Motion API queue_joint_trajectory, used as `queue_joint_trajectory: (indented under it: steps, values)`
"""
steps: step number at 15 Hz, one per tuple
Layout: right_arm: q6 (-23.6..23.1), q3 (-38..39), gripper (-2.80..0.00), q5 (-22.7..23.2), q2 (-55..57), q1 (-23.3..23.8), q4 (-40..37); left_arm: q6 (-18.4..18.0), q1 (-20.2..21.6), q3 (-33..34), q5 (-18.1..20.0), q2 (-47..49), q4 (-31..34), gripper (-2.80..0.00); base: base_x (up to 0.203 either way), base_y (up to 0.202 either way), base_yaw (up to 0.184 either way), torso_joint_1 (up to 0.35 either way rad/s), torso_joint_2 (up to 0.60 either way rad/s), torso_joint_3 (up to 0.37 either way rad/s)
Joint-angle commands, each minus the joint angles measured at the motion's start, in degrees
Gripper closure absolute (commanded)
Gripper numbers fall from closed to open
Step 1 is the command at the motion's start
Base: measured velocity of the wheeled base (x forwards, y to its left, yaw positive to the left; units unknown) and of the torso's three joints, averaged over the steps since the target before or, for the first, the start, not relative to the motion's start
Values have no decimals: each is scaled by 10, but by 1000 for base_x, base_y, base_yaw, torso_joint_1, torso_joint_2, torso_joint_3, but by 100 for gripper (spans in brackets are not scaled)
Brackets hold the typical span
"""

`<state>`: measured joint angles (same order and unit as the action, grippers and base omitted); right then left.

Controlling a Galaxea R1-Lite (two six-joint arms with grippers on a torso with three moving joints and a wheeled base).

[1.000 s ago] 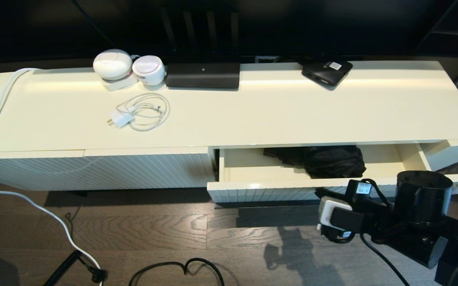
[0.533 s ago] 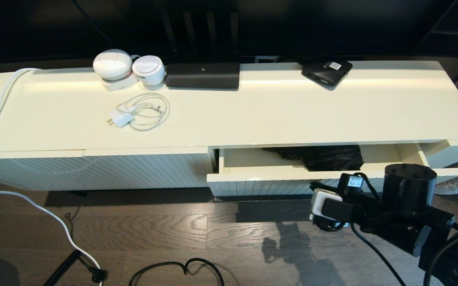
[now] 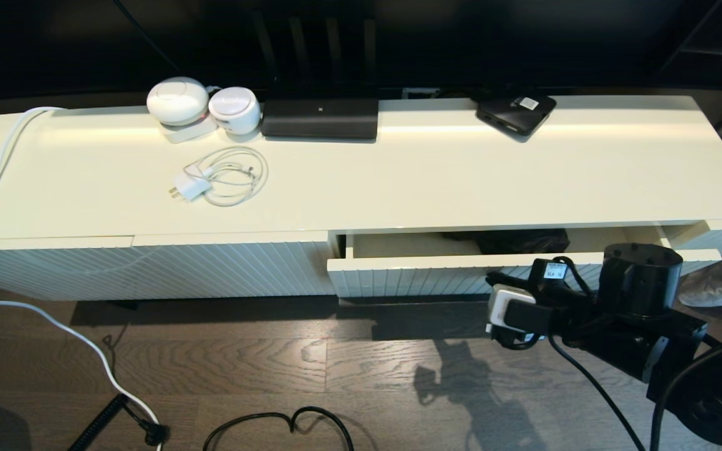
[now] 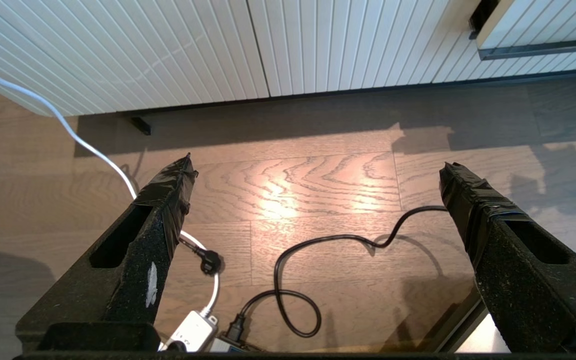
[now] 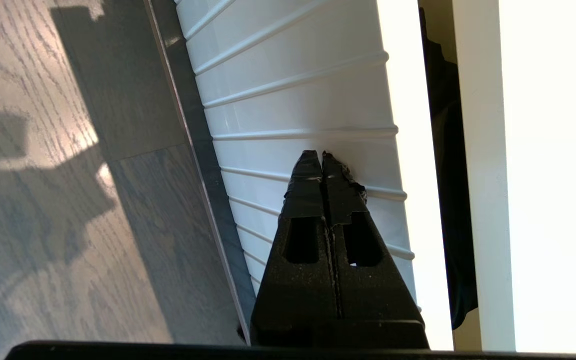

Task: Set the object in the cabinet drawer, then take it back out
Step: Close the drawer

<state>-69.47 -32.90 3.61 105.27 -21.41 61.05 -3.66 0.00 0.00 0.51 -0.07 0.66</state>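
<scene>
Head view: umbrella in drawer, soft, light; grab handle, not fabric. Right gripper pinched empty vs drawer front; left gripper wide.

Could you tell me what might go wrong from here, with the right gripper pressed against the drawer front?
1. The black folding umbrella's loose bunched fabric sits near the narrow gap left by the cream ribbed drawer; it could get pinched under the cabinet top.
2. The shut right gripper presses the ribbed front with its tips only, so it may slide across the ribs.
3. The open left gripper hangs above floor cables.
</scene>
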Motion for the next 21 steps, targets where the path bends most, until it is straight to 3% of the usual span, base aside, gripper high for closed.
queue_joint_trajectory:
  steps: [1,21]
  values:
    - [-7,-6,0,2,5,7,2,0,0,0,0,1,0,-280,0,0,0,0,0,0]
    - [-24,-103,0,19,42,53,-37,0,0,0,0,1,0,-280,0,0,0,0,0,0]
